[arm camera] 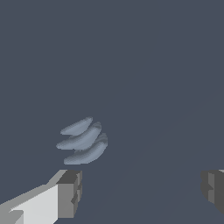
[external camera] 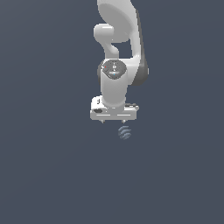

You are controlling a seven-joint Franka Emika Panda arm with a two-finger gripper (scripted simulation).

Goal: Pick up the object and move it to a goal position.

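Risk assessment. The object [external camera: 124, 132], a small blue-grey item made of pale curved stripes, lies on the dark floor [external camera: 43, 175] just below the white gripper [external camera: 113, 121] and slightly toward the exterior view's right of its centre. In the wrist view the object [arm camera: 83, 141] sits close to one dark finger pad [arm camera: 70, 192], while the other pad [arm camera: 214, 190] stands well apart from it. The fingers are spread wide with nothing between them.

Likely fault: the object is not centred in the gap. A straight descent from this offset could bring the near finger down onto the object, or nudge it aside, instead of straddling it. Closing off-centre could also squeeze a rounded body out of the grip. A lateral correction appears advisable before lowering.

No goal marker is visible in either view, so the target location cannot be confirmed.

Count, from the exterior view's left to its right:
- Robot arm: one.
- Gripper: one, with two fingers.
- Object: one.
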